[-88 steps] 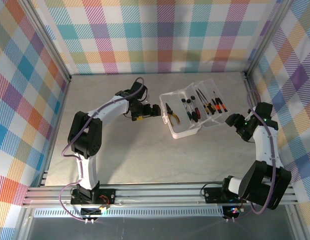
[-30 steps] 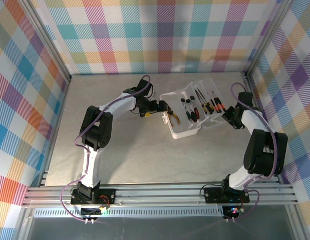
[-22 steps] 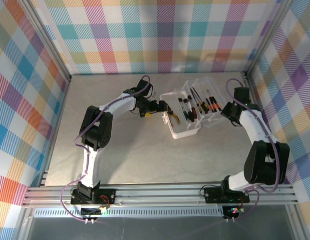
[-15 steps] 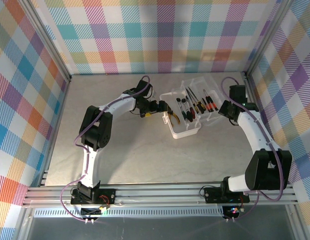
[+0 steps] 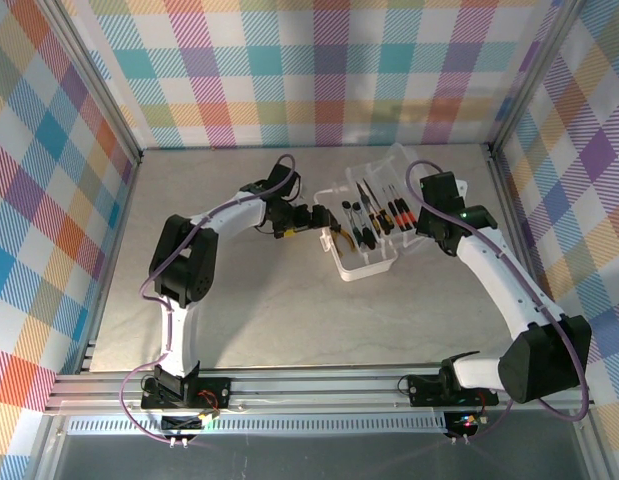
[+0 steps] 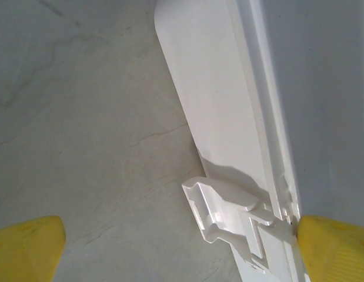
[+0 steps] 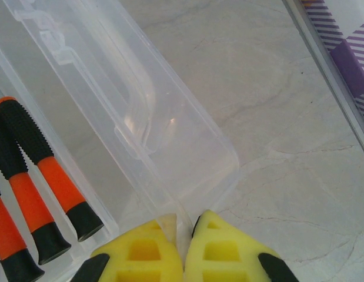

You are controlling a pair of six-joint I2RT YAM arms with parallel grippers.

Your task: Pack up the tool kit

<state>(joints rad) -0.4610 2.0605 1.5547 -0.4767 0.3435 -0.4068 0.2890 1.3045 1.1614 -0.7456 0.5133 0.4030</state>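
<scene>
Several tools lie in the open case (image 5: 369,262), right of centre on the grey table (image 5: 249,310): yellow-handled pliers (image 5: 340,238) and dark-handled screwdrivers (image 5: 367,218).

Left wrist: the left gripper (image 6: 179,249) is spread wide, straddling the smooth white latch tab (image 6: 229,214).

Right wrist: the right gripper (image 7: 177,255) is clenched on the thin rim of the clear lid (image 7: 170,147), with ribbed red-and-black handles (image 7: 34,170) beside it.

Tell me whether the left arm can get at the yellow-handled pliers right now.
Probably yes: the open left tool sits at the case wall, the pliers lie just inside, uncovered while the lid stands raised.
</scene>
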